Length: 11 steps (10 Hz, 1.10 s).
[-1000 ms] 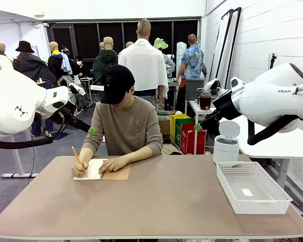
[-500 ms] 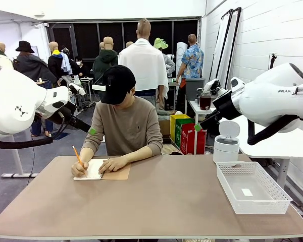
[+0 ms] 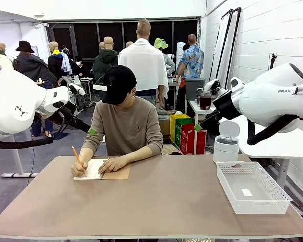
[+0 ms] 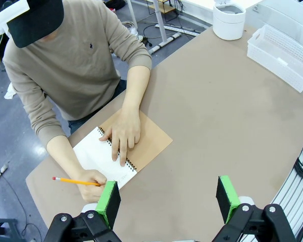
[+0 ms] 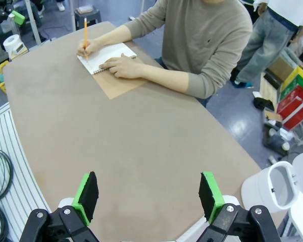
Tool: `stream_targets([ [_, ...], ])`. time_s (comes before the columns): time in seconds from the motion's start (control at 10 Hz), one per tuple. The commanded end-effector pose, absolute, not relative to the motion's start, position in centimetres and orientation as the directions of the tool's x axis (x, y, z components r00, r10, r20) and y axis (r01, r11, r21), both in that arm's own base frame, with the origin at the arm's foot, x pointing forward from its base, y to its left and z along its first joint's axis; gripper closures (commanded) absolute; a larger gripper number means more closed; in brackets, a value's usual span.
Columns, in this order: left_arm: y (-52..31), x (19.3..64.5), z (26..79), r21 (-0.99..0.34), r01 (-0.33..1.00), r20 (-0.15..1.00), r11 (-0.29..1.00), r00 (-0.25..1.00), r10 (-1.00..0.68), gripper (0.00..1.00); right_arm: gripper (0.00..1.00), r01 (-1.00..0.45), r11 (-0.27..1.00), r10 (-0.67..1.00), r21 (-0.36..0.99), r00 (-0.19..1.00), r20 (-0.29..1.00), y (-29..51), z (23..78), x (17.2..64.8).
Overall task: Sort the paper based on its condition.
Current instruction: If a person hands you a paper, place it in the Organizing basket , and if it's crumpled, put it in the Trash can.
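**Left.** The left tool (image 4: pixel 167 199) is hanging high above the bench (image 3: pixel 166 201). Its green pads are standing wide apart and gripping nothing.

**Centre-left.** A person is sitting at the far edge and bending over a notebook (image 3: pixel 117 174) that is lying open there. The writing hand (image 3: pixel 80 170) is holding a pencil (image 3: pixel 76 154) to the white page (image 3: pixel 92 170). The other hand (image 3: pixel 112 164) is lying flat across the spiral. The paper is being taken here as that page, which is bound in the notebook and lying under both hands.

**Right.** A basket (image 3: pixel 225 189) is standing at the bench's right end, well apart from the notebook. A small white patch is lying on its floor, and whether it is a slip or a label cannot be told. The right tool (image 5: pixel 147 195) is hanging over the bench with its pads wide apart and nothing between them.

**Progress (judged).** Sorting is not yet beginning: both tools are waiting empty and nothing sheet-sized is sitting in the basket. The whole task is remaining. A sheet is needing to come free of the notebook, its condition is needing to be read, and a tool is needing to carry it to its place, probably the basket for one kind.
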<state>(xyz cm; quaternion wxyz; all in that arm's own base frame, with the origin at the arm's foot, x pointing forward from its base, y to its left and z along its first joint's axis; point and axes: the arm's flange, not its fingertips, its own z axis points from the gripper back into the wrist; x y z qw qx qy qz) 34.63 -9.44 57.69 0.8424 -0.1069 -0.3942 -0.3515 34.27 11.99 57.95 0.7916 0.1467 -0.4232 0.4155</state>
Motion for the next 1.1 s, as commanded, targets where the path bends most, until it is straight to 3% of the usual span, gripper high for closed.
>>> stream_targets([
  [0.0, -9.44, 34.49, 57.68, 0.094, 0.687, 0.739, 0.720, 0.437, -0.513, 0.00, 0.00, -0.784, 0.610, 0.534, -0.119, 0.295, 0.792, 11.95, 57.93, 34.30],
  [1.0, -9.44, 34.49, 57.68, 0.094, 0.687, 0.739, 0.720, 0.437, -0.513, 0.00, 0.00, -0.784, 0.610, 0.534, -0.119, 0.295, 0.792, 11.95, 57.93, 34.30],
])
